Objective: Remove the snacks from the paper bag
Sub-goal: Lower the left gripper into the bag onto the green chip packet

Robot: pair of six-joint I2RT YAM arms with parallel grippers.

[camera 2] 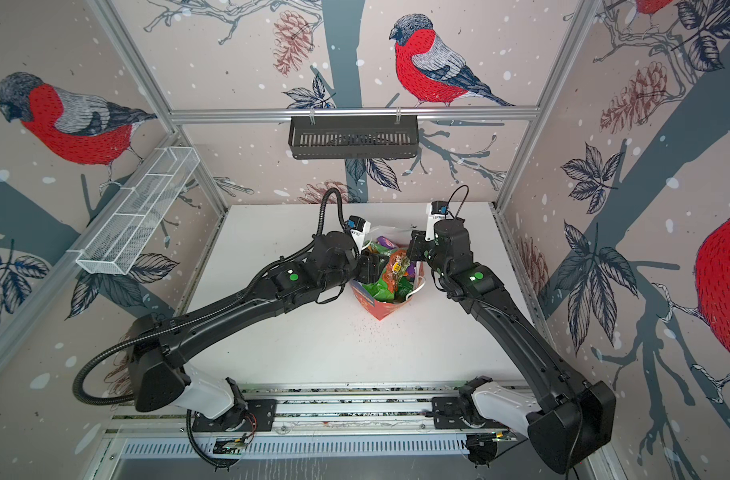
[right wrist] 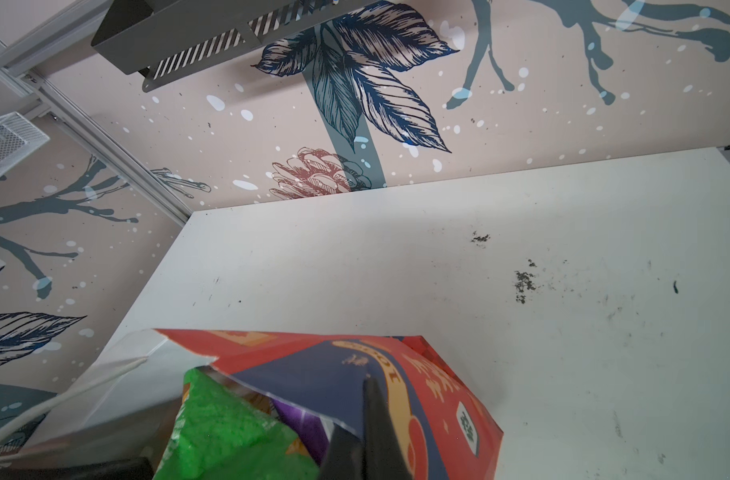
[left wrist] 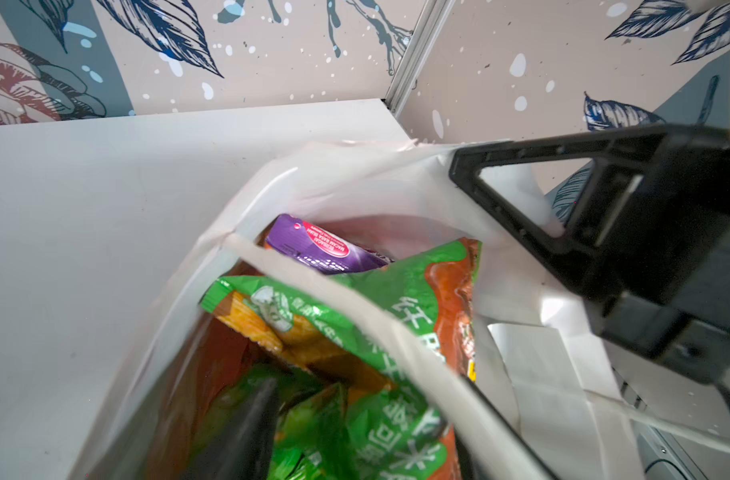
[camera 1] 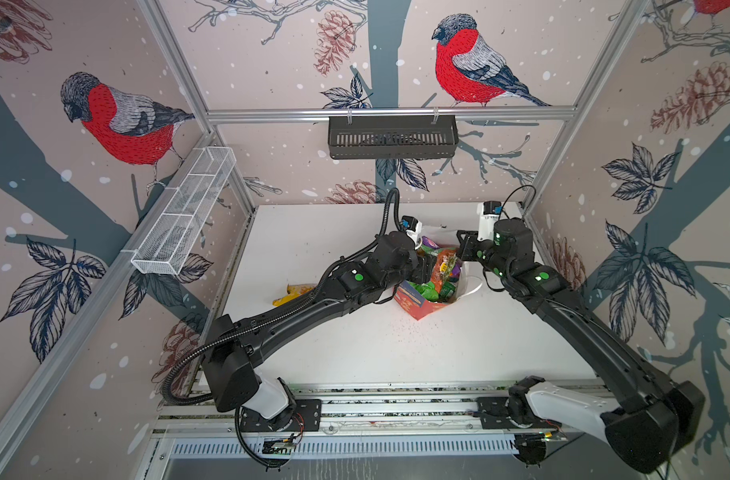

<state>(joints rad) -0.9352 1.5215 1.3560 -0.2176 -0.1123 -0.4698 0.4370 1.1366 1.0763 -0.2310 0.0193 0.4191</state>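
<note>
Because the handle cord (left wrist: 396, 336) lies slantwise over the snacks (left wrist: 355, 299) and against one side of the left gripper (left wrist: 367, 386), a pinch here is judged liable to take cord and foil together, dragging the paper bag (camera 1: 417, 305) up with the packet. The crinkly foil may also slip free, or two packets may rise as one. Left gripper: inside the bag mouth, jaws standing apart, a green packet (left wrist: 367, 432) between them at lower centre of the left wrist view, no firm hold visible. Right gripper (camera 1: 462, 251): jaws closed on the bag's rim, right side of the mouth in both top views. If that hold slid, the bag would lose its steadying. Paper bag: on the worktop (camera 1: 355, 353), centre of both top views, mouth open, packed full. Purple packet (left wrist: 325, 249): beyond the jaws, upper centre. Yellow packet (camera 1: 290, 291): on the worktop left of the bag in a top view, partly hidden.
</note>
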